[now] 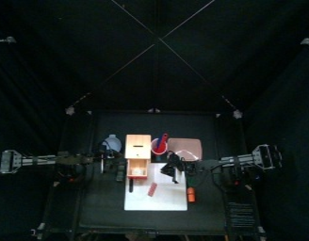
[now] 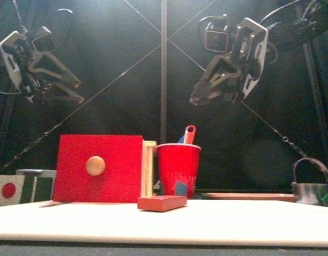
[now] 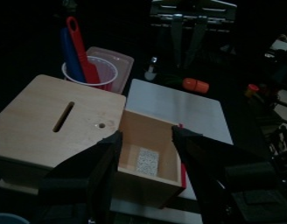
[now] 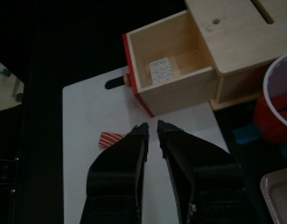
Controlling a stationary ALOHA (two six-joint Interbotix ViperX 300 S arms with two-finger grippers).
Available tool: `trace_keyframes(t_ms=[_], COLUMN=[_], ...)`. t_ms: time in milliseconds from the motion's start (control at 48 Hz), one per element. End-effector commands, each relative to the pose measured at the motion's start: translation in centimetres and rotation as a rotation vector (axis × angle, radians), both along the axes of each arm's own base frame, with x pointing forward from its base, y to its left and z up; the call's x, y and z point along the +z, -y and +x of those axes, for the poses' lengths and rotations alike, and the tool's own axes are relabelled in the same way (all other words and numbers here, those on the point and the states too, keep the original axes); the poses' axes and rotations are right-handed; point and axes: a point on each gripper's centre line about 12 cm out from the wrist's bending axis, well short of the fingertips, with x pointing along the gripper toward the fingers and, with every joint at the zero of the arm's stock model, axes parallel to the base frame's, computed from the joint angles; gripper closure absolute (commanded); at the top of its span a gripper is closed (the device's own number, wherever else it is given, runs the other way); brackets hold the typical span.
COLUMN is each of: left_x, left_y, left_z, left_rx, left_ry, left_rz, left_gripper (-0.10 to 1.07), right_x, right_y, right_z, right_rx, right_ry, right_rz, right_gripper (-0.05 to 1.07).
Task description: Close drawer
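Note:
The drawer [image 1: 137,170] stands pulled out of the orange-tan wooden box [image 1: 138,146] toward the table's front. Its pale tray [image 3: 146,150] holds only a small label, and its red front panel with a wooden knob [image 2: 97,168] faces the front camera. My left gripper [image 3: 146,179] hangs open to the left of the drawer, jaws spread wide. It sits left of the box in the top view [image 1: 109,166]. My right gripper [image 4: 152,140] hovers over the white sheet beside the drawer [image 4: 170,63], a narrow gap between its jaws, holding nothing. Both grippers [image 2: 33,65] [image 2: 220,85] hang high above the table.
A red cup [image 2: 178,170] with a blue and red utensil [image 3: 76,44] stands right of the box. A pinkish board [image 1: 187,149] lies behind the white sheet [image 1: 164,196], which carries a red block [image 2: 161,203], and an orange piece [image 1: 190,194] lies beside the sheet. A metal cup [image 2: 311,185] stands far right.

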Motion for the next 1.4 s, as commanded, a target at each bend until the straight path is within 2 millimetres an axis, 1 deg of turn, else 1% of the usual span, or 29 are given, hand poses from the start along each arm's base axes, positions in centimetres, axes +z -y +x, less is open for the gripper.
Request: trace_keyframes(t_ms=[0,229,354,438,500,583,688,729,833,875,958,1062,1167,1375], left_x=[0.5,1.1,1.3,1.4,1.6,2.1,3.1,3.4,4.0,4.2,4.2,3.7,3.1,2.6], left_y=[-0.1,-0.2,-0.7,-1.1,-1.5,-2.2,-4.2,-5.0,-7.2,-8.0,-9.6,-11.0,-12.5,-16.5], left_z=[0.2,0.5,0.6,0.9,1.3,2.2,3.5,3.9,5.1,5.7,6.8,7.9,8.9,9.7], left_rx=[0.002,0.001,0.025,0.04,0.049,0.07,0.13,0.157,0.215,0.231,0.265,0.293,0.328,0.431], left_ry=[0.013,0.03,0.032,0.029,0.027,0.021,0.013,0.006,-0.045,-0.075,-0.16,-0.266,-0.354,-0.44], left_rz=[0.002,0.012,0.012,0.006,0.003,0.004,0.01,0.012,0.038,0.056,0.098,0.144,0.165,0.161], left_gripper=[0.12,0.12,0.12,0.12,0.12,0.12,0.12,0.12,0.12,0.12,0.12,0.12,0.12,0.14], right_x=[1.3,1.6,1.5,1.3,0.9,1.1,1.2,1.0,0.3,-0.2,-1.2,-2.1,-2.7,-3.8], right_y=[0.0,-0.4,-1.5,-2.4,-3.1,-4.5,-6.1,-6.6,-7.8,-8.2,-8.7,-9.2,-9.5,-9.8], right_z=[0.0,0.4,1.2,2.1,2.8,3.9,5.2,5.7,6.7,7.0,7.7,8.2,8.7,9.8], right_rx=[0.0,0.013,0.047,0.067,0.083,0.12,0.157,0.17,0.196,0.206,0.214,0.222,0.226,0.226], right_ry=[0.043,0.061,0.072,0.071,0.06,0.065,0.072,0.069,0.054,0.045,0.025,0.006,-0.002,-0.02], right_rz=[0.001,0.005,0.009,0.021,0.026,0.022,0.02,0.017,0.014,0.012,0.014,0.013,0.013,0.013], right_gripper=[0.43,0.43,0.43,0.43,0.44,0.45,0.47,0.49,0.57,0.62,0.7,0.77,0.79,0.79])
